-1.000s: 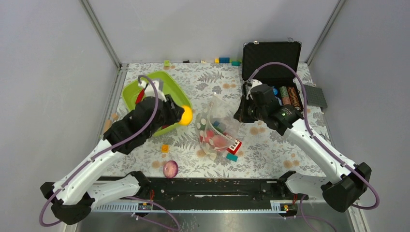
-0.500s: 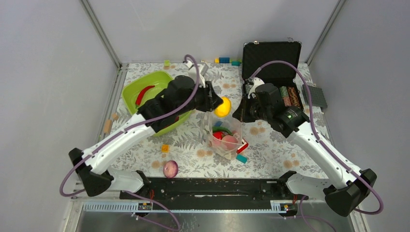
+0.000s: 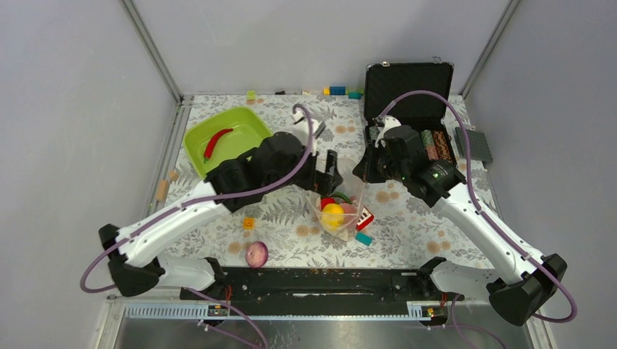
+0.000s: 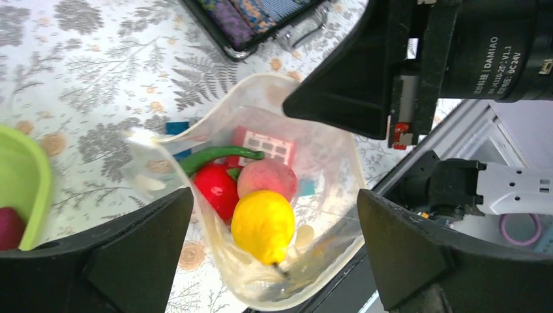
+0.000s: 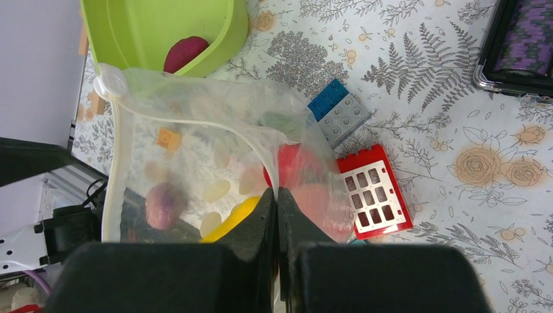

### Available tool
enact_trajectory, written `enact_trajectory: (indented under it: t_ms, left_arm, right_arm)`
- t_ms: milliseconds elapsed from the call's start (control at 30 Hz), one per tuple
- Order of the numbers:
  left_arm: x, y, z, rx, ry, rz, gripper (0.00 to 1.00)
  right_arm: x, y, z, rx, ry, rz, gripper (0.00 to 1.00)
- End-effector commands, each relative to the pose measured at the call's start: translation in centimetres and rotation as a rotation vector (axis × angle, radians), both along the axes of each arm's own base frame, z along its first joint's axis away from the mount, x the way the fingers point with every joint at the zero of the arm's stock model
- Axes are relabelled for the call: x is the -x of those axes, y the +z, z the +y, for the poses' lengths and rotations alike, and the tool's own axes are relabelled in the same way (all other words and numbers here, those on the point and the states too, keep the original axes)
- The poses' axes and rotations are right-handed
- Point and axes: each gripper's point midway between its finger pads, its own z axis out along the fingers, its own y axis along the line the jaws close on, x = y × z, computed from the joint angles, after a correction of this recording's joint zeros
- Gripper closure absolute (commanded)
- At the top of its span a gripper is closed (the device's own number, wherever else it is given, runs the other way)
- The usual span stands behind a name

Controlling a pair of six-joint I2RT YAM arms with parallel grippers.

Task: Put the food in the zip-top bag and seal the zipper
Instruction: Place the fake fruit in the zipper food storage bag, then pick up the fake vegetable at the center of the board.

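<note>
The zip-top bag (image 3: 339, 209) stands open-mouthed at mid table, with its whitish zipper (image 5: 116, 153) along the mouth edge. My right gripper (image 5: 277, 193) is shut on the bag's rim and holds it up. My left gripper (image 4: 274, 195) hangs open right above the mouth, holding nothing. Inside the bag lie a yellow pear (image 4: 263, 225), a pink peach (image 4: 268, 177), a red fruit (image 4: 217, 188) and a green stem-like piece (image 4: 218, 155). A purple onion (image 3: 256, 254) lies on the table near the front edge. A red chili (image 3: 217, 141) rests in the lime-green tub (image 3: 244, 121).
A dark red piece (image 5: 186, 52) also sits in the tub. A red window block (image 5: 375, 189) and a blue block (image 5: 338, 107) lie against the bag. An open black case (image 3: 407, 83) with poker chips stands at the back right. Small blocks line the back edge.
My left gripper carried the pear from beside the tub to above the bag and opened. The pear now lies inside the bag. The right gripper kept its hold on the rim.
</note>
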Motion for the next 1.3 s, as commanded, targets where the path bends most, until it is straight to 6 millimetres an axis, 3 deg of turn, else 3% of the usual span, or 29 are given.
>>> enact_trajectory:
  t_ms: [0, 100, 267, 367, 533, 600, 900, 1067, 1133, 1267]
  left_arm:
    - [0.4, 1.0, 5.5, 0.008, 0.159, -0.035, 0.01]
    - [0.9, -2.0, 10.0, -0.066, 0.334, 0.026, 0.01]
    - [4.0, -10.2, 17.8, -0.28, 0.645, 0.259, 0.01]
    - [7.0, -14.9, 19.7, -0.339, 0.722, 0.423, 0.01]
    - [10.6, -20.6, 22.0, -0.369, 0.833, 0.597, 0.01]
    - [11.0, -22.3, 22.1, -0.343, 0.843, 0.618, 0.01]
    - [10.3, -26.4, 17.6, -0.165, 0.688, 0.67, 0.01]
    - [10.6, -28.4, 18.4, -0.23, 0.716, 0.71, 0.04]
    - [10.4, -28.1, 17.6, -0.215, 0.683, 0.714, 0.13]
    - [9.8, -26.4, 16.1, -0.17, 0.631, 0.707, 0.49]
  right_arm:
    - [-0.6, 1.0, -0.7, 0.012, -0.027, -0.053, 1.0]
    - [-0.8, 0.9, -0.8, 0.026, -0.018, -0.06, 1.0]
    - [-1.0, 0.1, -1.0, 0.047, -0.017, -0.051, 1.0]
    - [-0.8, 0.0, -1.2, 0.052, -0.011, -0.053, 1.0]
    - [-0.8, -0.1, -1.5, 0.06, -0.01, -0.061, 1.0]
    - [-0.8, 0.0, -1.4, 0.056, -0.005, -0.068, 1.0]
    - [-0.6, -0.1, -1.0, 0.041, 0.016, -0.066, 1.0]
    - [-0.6, 0.0, -1.2, 0.042, 0.011, -0.073, 1.0]
    - [-0.7, 0.1, -1.2, 0.041, 0.009, -0.075, 1.0]
    - [-0.7, 0.0, -1.2, 0.043, 0.007, -0.072, 1.0]
